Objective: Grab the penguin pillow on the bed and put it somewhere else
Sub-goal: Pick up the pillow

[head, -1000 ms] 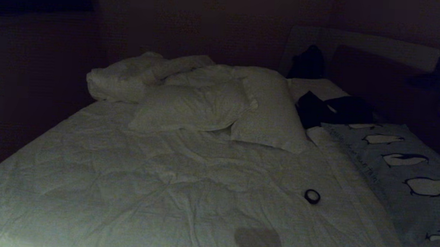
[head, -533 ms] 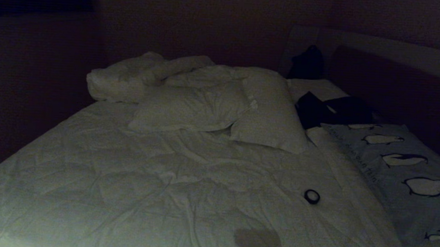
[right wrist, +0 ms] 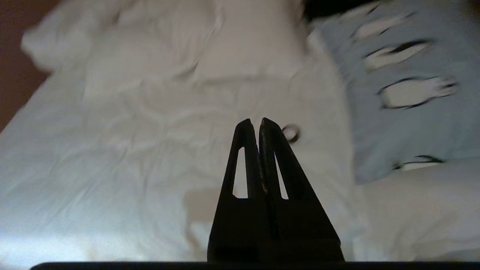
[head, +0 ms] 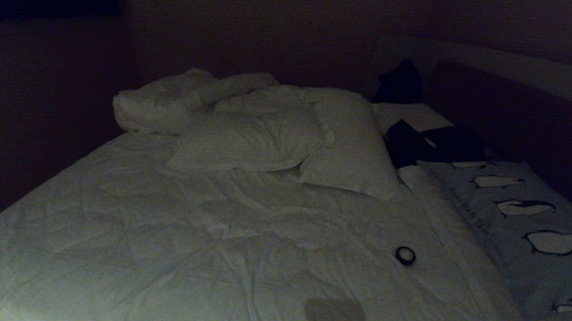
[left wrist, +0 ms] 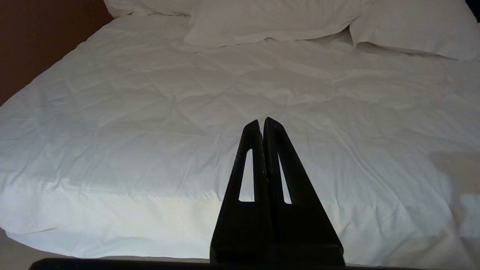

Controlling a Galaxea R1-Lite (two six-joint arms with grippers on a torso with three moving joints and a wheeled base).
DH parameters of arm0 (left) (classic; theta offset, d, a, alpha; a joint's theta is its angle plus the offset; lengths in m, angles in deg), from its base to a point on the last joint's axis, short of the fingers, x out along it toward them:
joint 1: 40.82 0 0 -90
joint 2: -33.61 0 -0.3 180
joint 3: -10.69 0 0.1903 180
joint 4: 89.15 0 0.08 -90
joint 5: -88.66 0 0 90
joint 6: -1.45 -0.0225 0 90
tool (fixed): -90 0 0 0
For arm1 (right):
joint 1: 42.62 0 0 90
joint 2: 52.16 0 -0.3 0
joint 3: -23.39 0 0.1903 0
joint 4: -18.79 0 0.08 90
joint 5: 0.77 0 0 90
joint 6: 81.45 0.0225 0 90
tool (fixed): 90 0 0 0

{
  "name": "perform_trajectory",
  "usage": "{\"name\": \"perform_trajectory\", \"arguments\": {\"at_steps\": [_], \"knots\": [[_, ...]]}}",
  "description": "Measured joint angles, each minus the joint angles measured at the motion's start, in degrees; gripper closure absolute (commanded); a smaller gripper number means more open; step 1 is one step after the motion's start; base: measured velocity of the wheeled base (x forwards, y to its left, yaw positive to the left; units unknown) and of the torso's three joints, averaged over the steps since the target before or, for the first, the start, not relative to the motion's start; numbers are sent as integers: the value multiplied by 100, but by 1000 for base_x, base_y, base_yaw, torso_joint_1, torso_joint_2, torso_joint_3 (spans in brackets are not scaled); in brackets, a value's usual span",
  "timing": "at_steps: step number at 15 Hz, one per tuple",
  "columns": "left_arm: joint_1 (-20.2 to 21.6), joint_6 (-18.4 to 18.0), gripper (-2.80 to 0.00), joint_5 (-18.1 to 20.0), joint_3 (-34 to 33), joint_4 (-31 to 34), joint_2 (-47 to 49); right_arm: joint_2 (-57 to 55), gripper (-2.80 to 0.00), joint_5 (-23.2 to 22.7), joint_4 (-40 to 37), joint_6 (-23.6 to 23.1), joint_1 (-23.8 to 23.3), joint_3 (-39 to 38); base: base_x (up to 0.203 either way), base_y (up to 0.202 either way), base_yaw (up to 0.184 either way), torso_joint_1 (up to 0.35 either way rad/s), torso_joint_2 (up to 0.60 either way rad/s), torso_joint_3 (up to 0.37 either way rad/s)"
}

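The penguin pillow [head: 517,226] lies flat along the right side of the bed [head: 164,232], light blue-grey with a row of black-and-white penguins. It also shows in the right wrist view, where the penguin pillow [right wrist: 405,112] is ahead and to one side of my right gripper [right wrist: 254,122]. That gripper is shut and empty, hovering over the white bedding short of the pillow. My left gripper [left wrist: 261,122] is shut and empty too, over the bed's near edge [left wrist: 131,112]. Neither arm shows in the head view.
Two white pillows [head: 248,139] [head: 355,149] and a rumpled duvet [head: 162,100] lie at the far side. Dark clothing [head: 433,144] sits just beyond the penguin pillow, below the dark headboard [head: 514,109]. A small black ring [head: 406,255] [right wrist: 291,133] rests on the bedding.
A dark shape that stood at the head view's upper right, over the headboard, has left the picture. The penguin pillow and the bedding lie as before.
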Motion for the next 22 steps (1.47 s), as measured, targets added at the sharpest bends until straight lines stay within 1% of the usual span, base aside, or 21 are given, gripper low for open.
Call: {"name": "perform_trajectory", "arguments": {"at_steps": [4, 8, 12, 15, 19, 22], "knots": [[0, 0, 0, 1, 0, 0, 0, 952, 0, 483, 515, -62, -9, -781, 0, 0, 0, 0, 0, 0], [0, 2, 0, -3, 0, 2, 0, 1593, 0, 836, 1161, -348, -85, -1277, 0, 0, 0, 0, 0, 0], [0, 2, 0, 1, 0, -2, 0, 2117, 0, 858, 1520, -403, -205, -1489, 0, 0, 0, 0, 0, 0], [0, -2, 0, -2, 0, 2, 0, 2511, 0, 824, 1553, -415, -234, -1633, 0, 0, 0, 0, 0, 0], [-2, -2, 0, -2, 0, 0, 0, 2898, 0, 814, 1568, -665, -245, -1820, 0, 0, 0, 0, 0, 0], [0, -2, 0, -2, 0, 0, 0, 3006, 0, 819, 1784, -802, -245, -2068, 0, 0, 0, 0, 0, 0]]}}
